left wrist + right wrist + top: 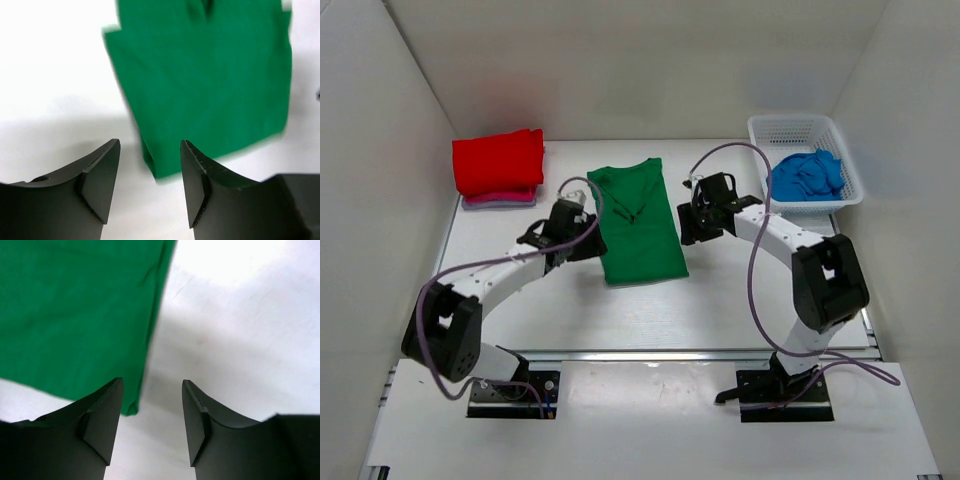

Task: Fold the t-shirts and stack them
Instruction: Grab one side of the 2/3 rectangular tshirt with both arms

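A green V-neck t-shirt (638, 222) lies folded lengthwise in the middle of the table, collar at the far end. My left gripper (582, 215) hovers just off its left edge, jaws open and empty; in the left wrist view the green t-shirt (210, 85) lies ahead of my left gripper (150, 145). My right gripper (685, 212) stands open beside the shirt's right edge, holding nothing. The right wrist view has the green t-shirt (75, 315) to the left of my right gripper (152, 384). A folded red t-shirt (498, 160) rests on a pink one (500, 199) at the back left. A blue t-shirt (807, 175) lies crumpled in the basket.
A white mesh basket (790, 128) stands at the back right corner. White walls close in the table (650, 310) on the left, back and right. Purple cables loop over both arms.
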### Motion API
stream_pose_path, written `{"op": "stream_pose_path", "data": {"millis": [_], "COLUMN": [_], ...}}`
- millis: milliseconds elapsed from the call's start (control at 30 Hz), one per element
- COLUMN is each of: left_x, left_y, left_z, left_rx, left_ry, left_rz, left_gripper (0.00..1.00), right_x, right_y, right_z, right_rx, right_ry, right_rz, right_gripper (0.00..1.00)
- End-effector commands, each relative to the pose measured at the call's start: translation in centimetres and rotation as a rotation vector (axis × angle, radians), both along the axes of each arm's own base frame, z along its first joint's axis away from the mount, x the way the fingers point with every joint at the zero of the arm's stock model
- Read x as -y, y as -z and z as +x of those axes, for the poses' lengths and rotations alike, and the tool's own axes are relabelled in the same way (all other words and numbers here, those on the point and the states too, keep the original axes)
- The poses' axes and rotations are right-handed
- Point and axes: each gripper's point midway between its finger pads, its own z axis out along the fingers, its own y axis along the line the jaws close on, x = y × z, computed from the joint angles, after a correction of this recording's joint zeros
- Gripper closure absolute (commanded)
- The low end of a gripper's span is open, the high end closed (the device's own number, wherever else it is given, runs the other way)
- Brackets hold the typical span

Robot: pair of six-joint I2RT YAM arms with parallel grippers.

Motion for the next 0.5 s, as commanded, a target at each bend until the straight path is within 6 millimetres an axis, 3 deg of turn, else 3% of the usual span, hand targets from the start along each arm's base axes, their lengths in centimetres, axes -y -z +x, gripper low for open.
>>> {"op": "stream_pose_path", "data": {"millis": [0,133,167,233,333,467], "left_x": [1.7,2.4,2.2,1.9,1.1,1.4], "left_y": [1.2,3.2,3.7,4.2,4.6,3.1], "left_z": [-4.2,-6.8,-7.1,-7.2,-6.8,-5.8], "left_rx": [-0.026,-0.049,-0.039,-0.016,0.004,0.061], "left_ry": [0.035,-0.018,-0.030,-0.056,-0.099,-0.115], "left_rz": [-0.014,-0.068,-0.052,-0.041,-0.051,-0.090], "left_gripper": [0.38,0.38,0.38,0.38,0.38,0.38], "right_x": [-1.1,-1.2,-1.6,-1.2,-1.3,-1.3], "right_y": [-0.2,1.1,0.1,1.8,2.1,2.0], "right_z": [-1.9,-3.7,-3.2,-4.5,-4.7,-4.8], "right_rx": [0.028,0.033,0.092,0.084,0.072,0.076], "right_ry": [0.017,0.054,0.062,0.083,0.084,0.092], "right_rz": [0.042,0.063,0.069,0.054,0.079,0.082], "right_gripper": [0.53,0.51,0.49,0.47,0.47,0.48]}}
